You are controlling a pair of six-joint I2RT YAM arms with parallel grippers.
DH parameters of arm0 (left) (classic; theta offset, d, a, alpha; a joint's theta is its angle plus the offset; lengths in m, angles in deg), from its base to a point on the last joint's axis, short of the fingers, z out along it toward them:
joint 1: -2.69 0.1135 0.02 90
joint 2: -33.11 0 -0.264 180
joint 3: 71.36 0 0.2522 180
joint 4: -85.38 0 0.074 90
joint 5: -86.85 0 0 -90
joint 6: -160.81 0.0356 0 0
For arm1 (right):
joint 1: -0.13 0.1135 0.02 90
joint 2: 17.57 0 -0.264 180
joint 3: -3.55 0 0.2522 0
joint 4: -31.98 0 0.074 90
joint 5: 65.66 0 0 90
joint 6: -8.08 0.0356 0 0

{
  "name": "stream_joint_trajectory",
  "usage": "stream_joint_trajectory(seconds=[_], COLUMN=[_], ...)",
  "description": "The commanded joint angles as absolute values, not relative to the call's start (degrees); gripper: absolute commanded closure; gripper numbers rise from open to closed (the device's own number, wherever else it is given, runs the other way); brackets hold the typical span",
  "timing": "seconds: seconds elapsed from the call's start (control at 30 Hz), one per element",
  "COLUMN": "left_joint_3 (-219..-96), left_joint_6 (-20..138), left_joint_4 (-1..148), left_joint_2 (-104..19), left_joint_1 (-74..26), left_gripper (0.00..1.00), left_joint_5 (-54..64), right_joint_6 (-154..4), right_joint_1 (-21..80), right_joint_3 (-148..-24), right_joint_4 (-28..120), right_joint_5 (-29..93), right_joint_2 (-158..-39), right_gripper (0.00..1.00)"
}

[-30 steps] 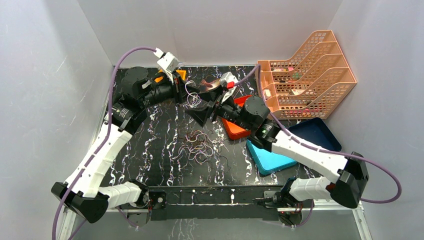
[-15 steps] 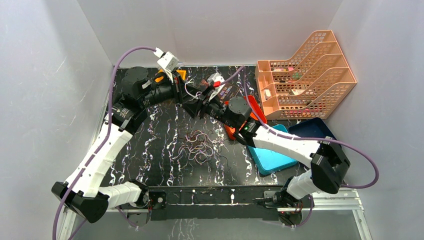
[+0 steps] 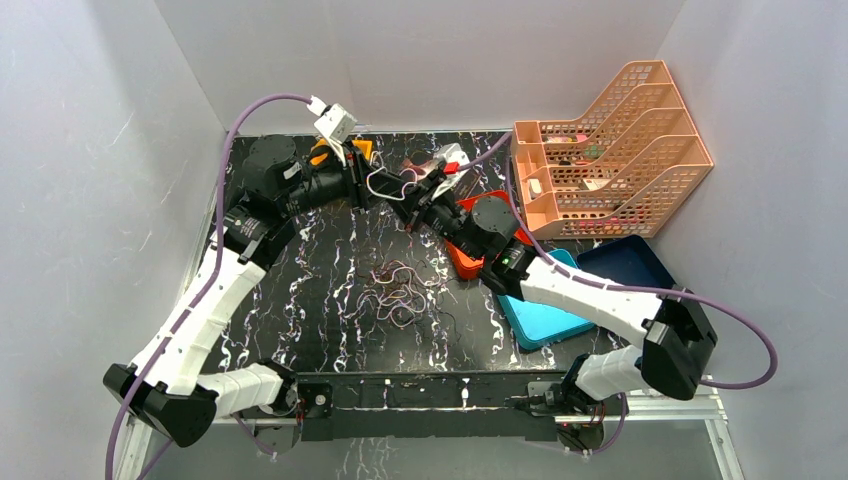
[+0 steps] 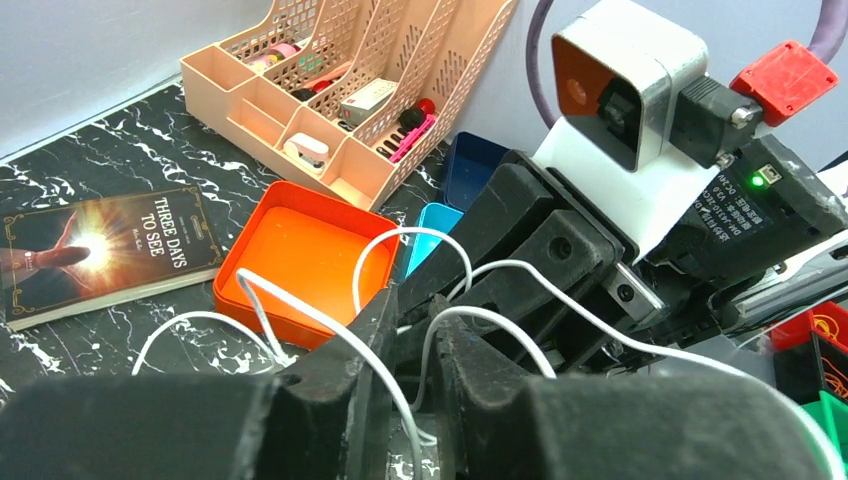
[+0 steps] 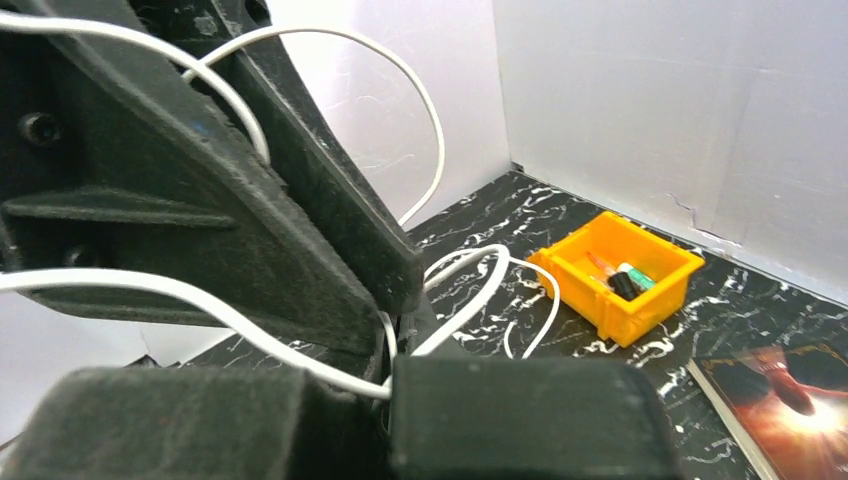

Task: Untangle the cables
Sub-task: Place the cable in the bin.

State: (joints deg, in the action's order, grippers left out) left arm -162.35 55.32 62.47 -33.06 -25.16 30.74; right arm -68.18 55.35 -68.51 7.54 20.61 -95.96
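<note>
Matt black fingers (image 4: 340,385) of grainy, rough-looking plastic grip a smooth, faintly shiny white cable (image 4: 416,231) above a glossy, marble-patterned table (image 3: 330,270). Behind are a glossy orange plastic tray (image 4: 300,238), a matt peach plastic lattice organizer (image 3: 640,150), a glossy paper-covered book (image 4: 100,250) and a satin metallic camera housing (image 4: 650,60).

White cable (image 4: 415,231); black, white-veined table (image 3: 330,270); orange bin (image 5: 617,275); peach rack (image 3: 620,140); navy tray (image 3: 637,263)

At the far middle of the table (image 3: 300,300), the left gripper (image 3: 368,190) and right gripper (image 3: 406,198) are facing tip to tip — one cable (image 3: 385,182) is looping between them. The other cables (image 3: 400,290) are lying nearer the bases; a file rack (image 3: 610,150) is standing far right, a tray (image 3: 540,315) before it.
</note>
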Motion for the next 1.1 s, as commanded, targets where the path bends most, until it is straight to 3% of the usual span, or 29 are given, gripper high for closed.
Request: stream_joint_trajectory(seconds=[0.0,0.27,0.87,1.07], left_joint_3=[-161.5,-161.2,-160.8,-160.6], left_joint_6=[54.8,55.1,56.8,58.0], left_joint_4=[62.8,62.3,60.3,58.8], left_joint_2=[-30.9,-30.5,-30.3,-29.5], left_joint_1=[-25.0,-25.0,-25.0,-25.0], left_gripper=[0.80,0.65,0.52,0.48], left_joint_5=[32.3,31.8,30.7,29.4], right_joint_6=[-70.6,-73.5,-80.6,-77.4], right_joint_1=[55.2,55.2,53.1,52.6], right_joint_3=[-68.8,-68.1,-70.6,-75.7], right_joint_4=[8.2,13.4,25.8,39.2], right_joint_5=[14.7,5.1,-11.6,-15.0], right_joint_2=[-92.4,-88.9,-80.8,-80.1], right_gripper=[1.00,1.00,1.00,1.00])
